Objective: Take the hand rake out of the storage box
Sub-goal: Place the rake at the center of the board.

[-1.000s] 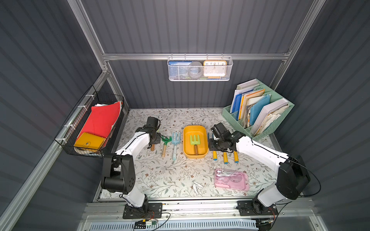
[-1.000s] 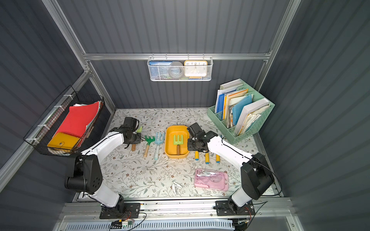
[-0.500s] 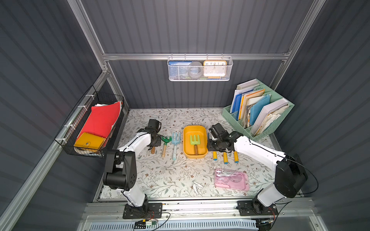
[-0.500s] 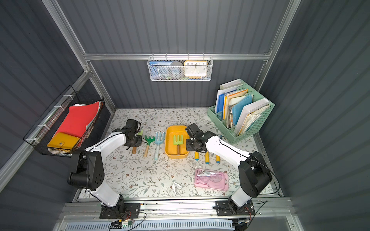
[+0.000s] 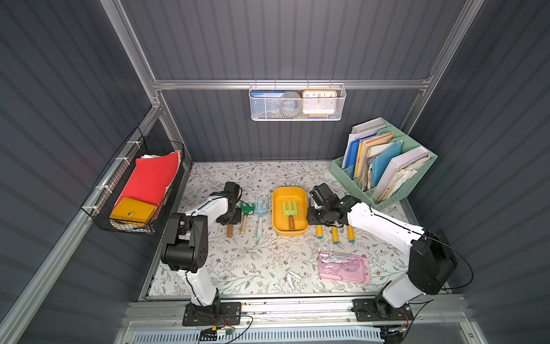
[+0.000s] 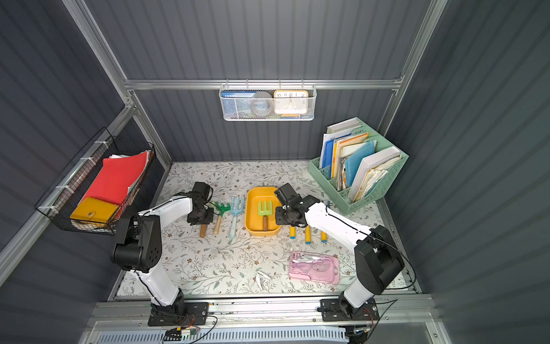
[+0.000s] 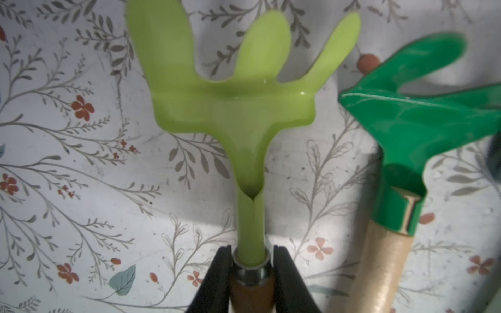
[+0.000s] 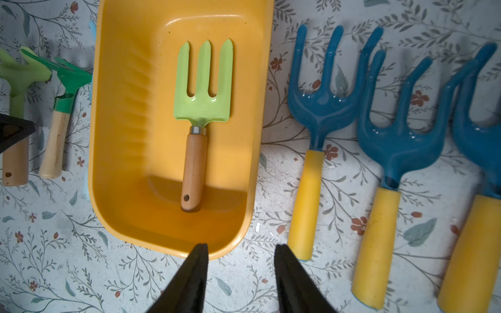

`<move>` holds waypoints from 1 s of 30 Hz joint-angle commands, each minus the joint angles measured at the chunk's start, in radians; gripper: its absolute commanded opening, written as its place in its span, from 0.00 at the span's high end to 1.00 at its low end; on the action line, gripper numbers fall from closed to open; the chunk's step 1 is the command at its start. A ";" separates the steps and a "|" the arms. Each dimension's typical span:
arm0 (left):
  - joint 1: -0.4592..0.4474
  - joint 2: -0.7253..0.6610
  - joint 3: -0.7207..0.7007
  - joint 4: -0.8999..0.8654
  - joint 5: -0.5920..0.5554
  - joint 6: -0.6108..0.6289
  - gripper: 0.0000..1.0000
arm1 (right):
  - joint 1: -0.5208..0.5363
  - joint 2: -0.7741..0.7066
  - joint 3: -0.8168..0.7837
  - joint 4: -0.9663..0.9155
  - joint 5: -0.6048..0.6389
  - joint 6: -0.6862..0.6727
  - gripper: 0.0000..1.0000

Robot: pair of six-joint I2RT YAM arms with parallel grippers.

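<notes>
The storage box [image 5: 290,192] stands in the middle of the tabletop [image 5: 253,262]. Only one tool lies in it: a light-green one with three flat tines and a wooden handle. It is the only thing in the box, but not the hand rake [image 8: 200,113], which is the lime-green one in the left claw. It lies flat on the bottom, with the tines to the far side and the handle to the near side. Nothing touches it.

The right claw [image 8: 241,246] hangs at the near right corner of the box, between its rim and the blue rakes [image 8: 322,108] that lie to the right. Its jaws stand partly apart and hold nothing. How high it is above the tabletop, I cannot tell.

The left claw [image 7: 252,252] is well to the left of the box. It is closed narrowly on the neck of a lime-green rake [image 7: 233,108] with bent tines, which seems to rest on the tabletop just beside a dark-green rake [image 7: 420,122].

By my judgement the task is near its end. The left claw already has the hand rake outside the box and has only to let go of it.
</notes>
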 commanded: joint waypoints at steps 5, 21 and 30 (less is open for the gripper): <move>0.003 0.015 0.021 -0.052 0.024 -0.013 0.71 | 0.007 -0.003 0.031 -0.008 0.007 0.011 0.55; 0.003 0.039 0.070 -0.139 -0.057 -0.041 0.62 | 0.024 0.011 0.041 -0.011 0.005 0.017 0.55; 0.003 0.035 0.065 -0.136 -0.059 -0.053 0.59 | 0.043 0.026 0.055 -0.017 0.012 0.016 0.55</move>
